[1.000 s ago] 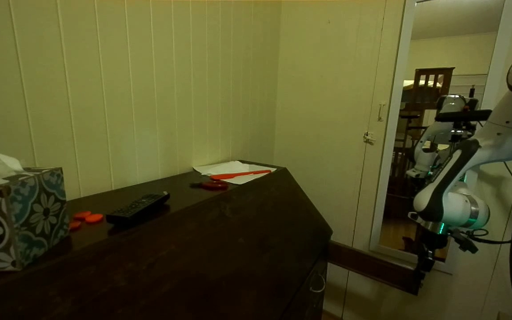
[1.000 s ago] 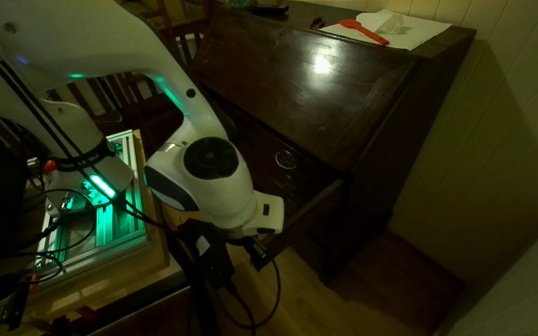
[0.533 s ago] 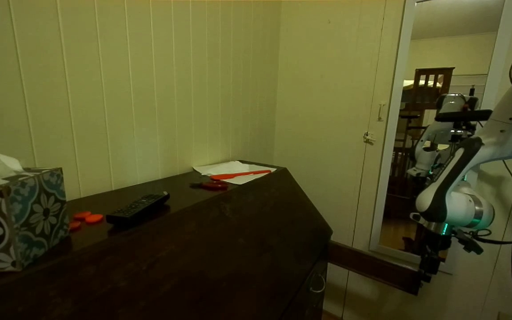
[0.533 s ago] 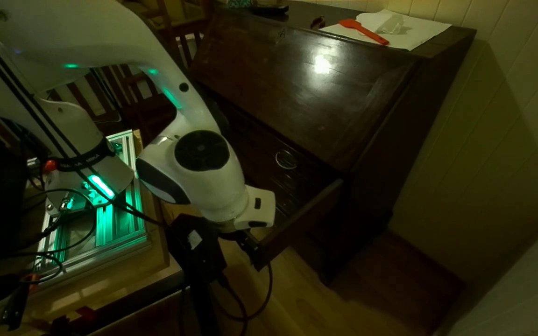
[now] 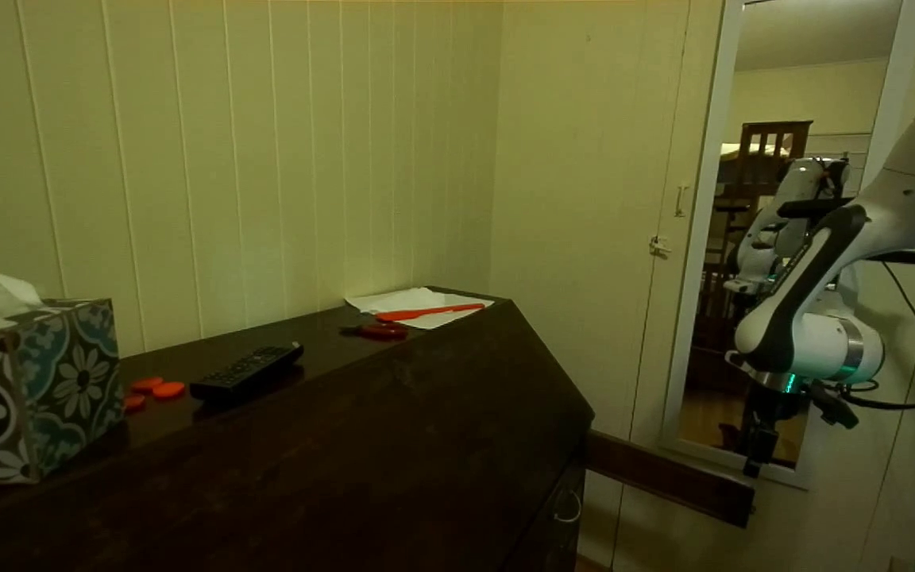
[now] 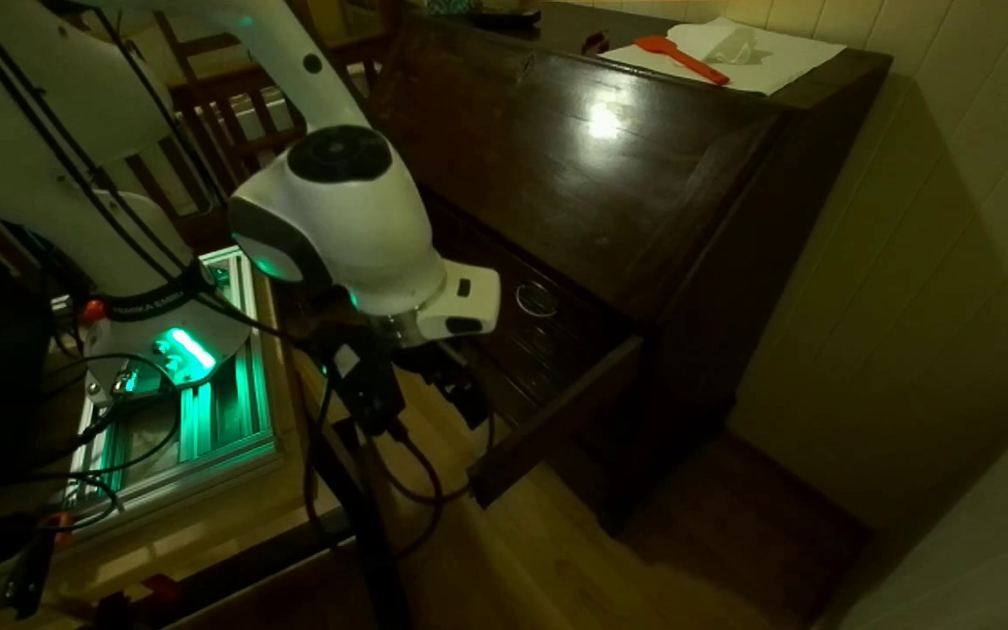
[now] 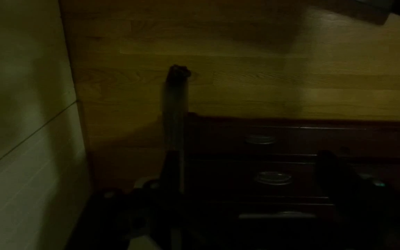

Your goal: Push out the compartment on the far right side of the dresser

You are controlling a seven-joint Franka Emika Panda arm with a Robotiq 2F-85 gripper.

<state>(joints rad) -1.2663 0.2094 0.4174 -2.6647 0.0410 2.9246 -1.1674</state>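
Note:
The dresser [image 5: 442,429] is a big dark wooden piece with a slanted front [image 6: 574,166]. From its far right side the compartment [image 5: 668,477], a long narrow dark board-like piece, sticks well out into the room. Its outer part also shows in an exterior view [image 6: 561,424], and it runs upright and blurred in the wrist view [image 7: 175,107]. My gripper [image 6: 466,407] hangs above the compartment's outer end, apart from it. In the wrist view the jaws stand wide, with one dark finger [image 7: 170,170] lined up near the compartment and nothing held. Deep shadow hides much of the fingers.
Ring-shaped drawer handles [image 7: 273,177] line the dresser front. On its top are a tissue box [image 5: 68,389], a remote [image 5: 247,371], red discs [image 5: 167,390], pliers [image 5: 378,331] and a red spatula [image 6: 679,59] on paper. A mirror [image 5: 731,381] hangs behind the arm; a wall stands beside the compartment.
The gripper was at the compartment's outer end; its jaws have opened and it has lifted up and away. The compartment has stayed pulled out in the same place.

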